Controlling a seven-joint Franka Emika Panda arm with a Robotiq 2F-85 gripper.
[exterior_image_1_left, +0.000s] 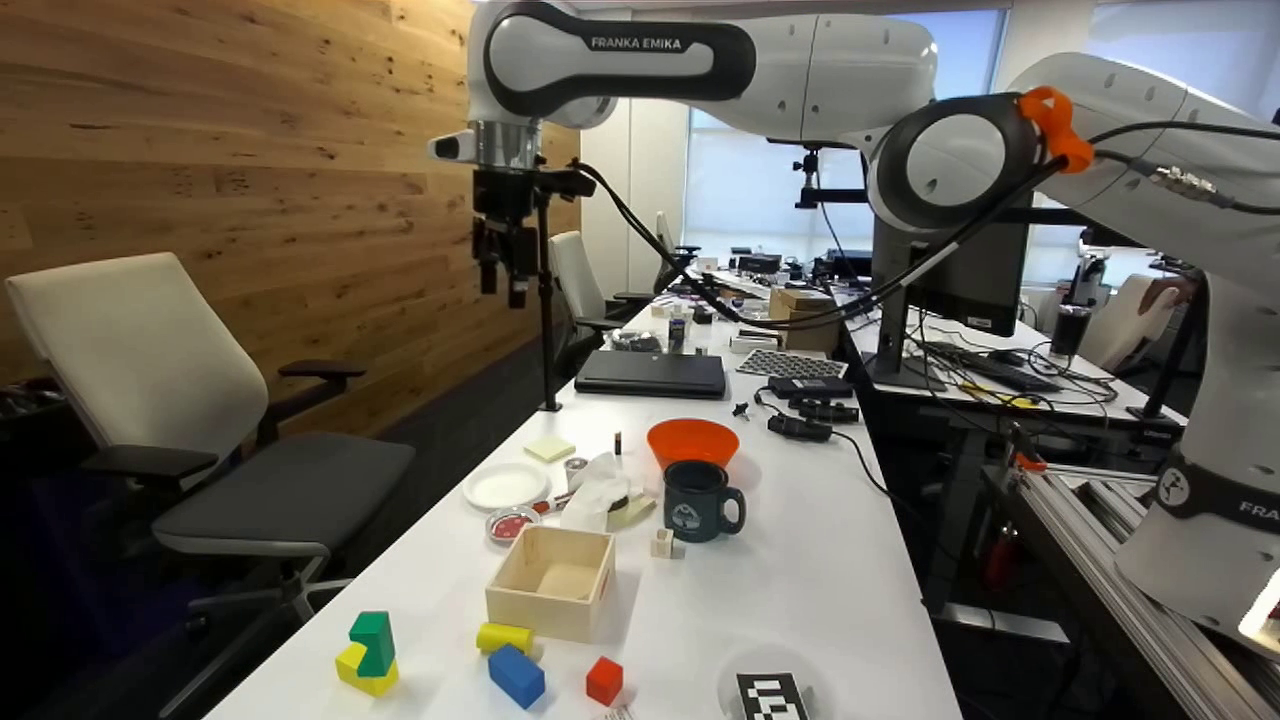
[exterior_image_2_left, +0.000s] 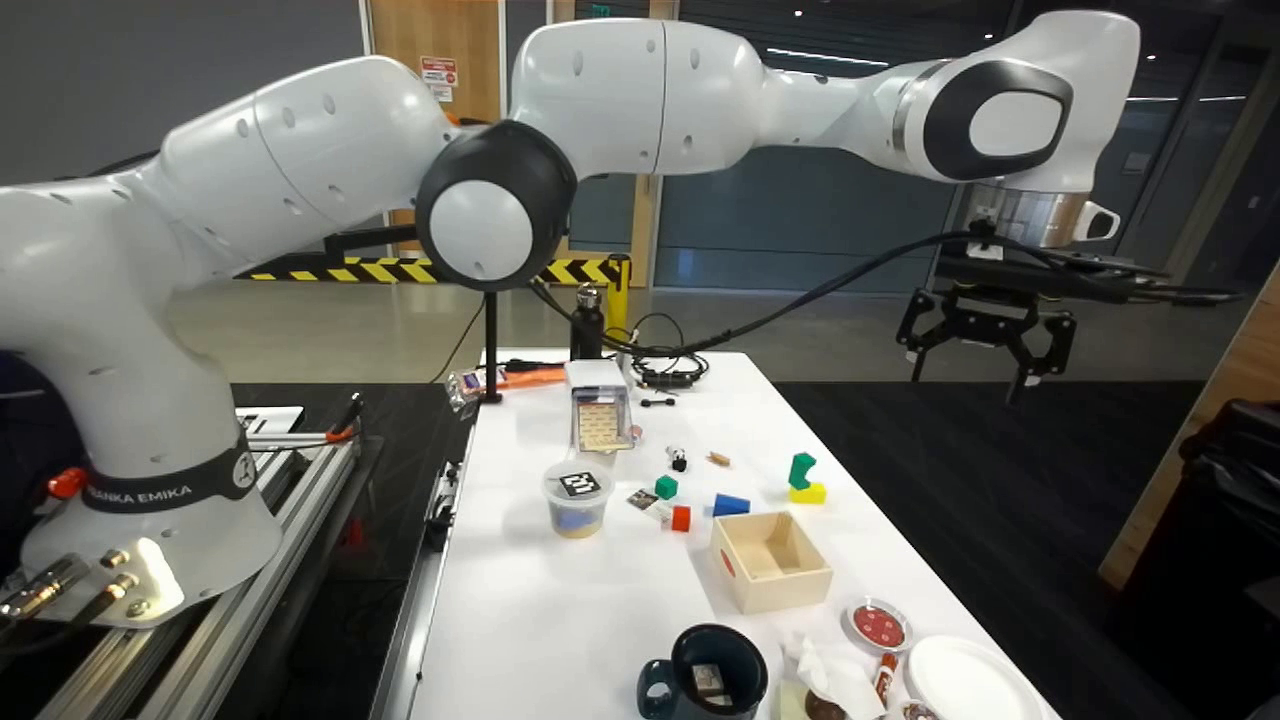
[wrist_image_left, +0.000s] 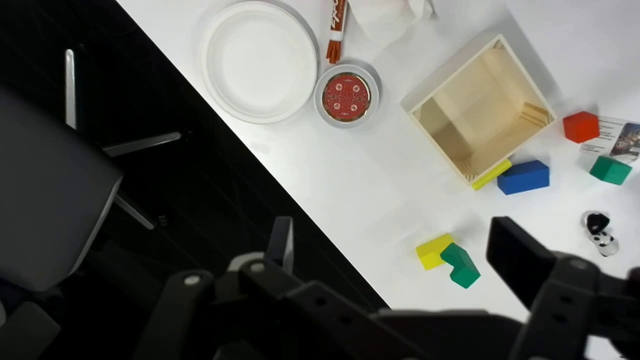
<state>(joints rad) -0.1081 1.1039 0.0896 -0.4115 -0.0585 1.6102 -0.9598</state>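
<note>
Gripper (wrist_image_left: 398, 250): hangs high up in both exterior views, its fingers (wrist_image_left: 515, 255) spread wide apart.
Table edge (wrist_image_left: 272, 172): runs diagonally between the two fingertips as the wrist view shows them; dark floor (wrist_image_left: 215, 200) lies on the side of that view's left finger, white tabletop (wrist_image_left: 345, 190) on the side of its right one.
Chair (wrist_image_left: 45, 195): past that edge, well outside the left finger.
Stretch ahead of the fingertips: white surface reaches broadly up to the plate (wrist_image_left: 260, 62) and the red-topped round dish (wrist_image_left: 347, 96).
Green block (wrist_image_left: 462, 267): stands on a yellow block (wrist_image_left: 431, 250), well below the fingers and showing between them, nearer the right one.
Wooden box (wrist_image_left: 482, 107): farther ahead of the fingertips, open side up; a yellow cylinder (wrist_image_left: 492, 174) and a blue block (wrist_image_left: 523, 177) lie just beside its wall facing the fingers.
Red block (wrist_image_left: 581, 126): ahead of the right finger and outward, with a green cube (wrist_image_left: 610, 170) near it.
</note>
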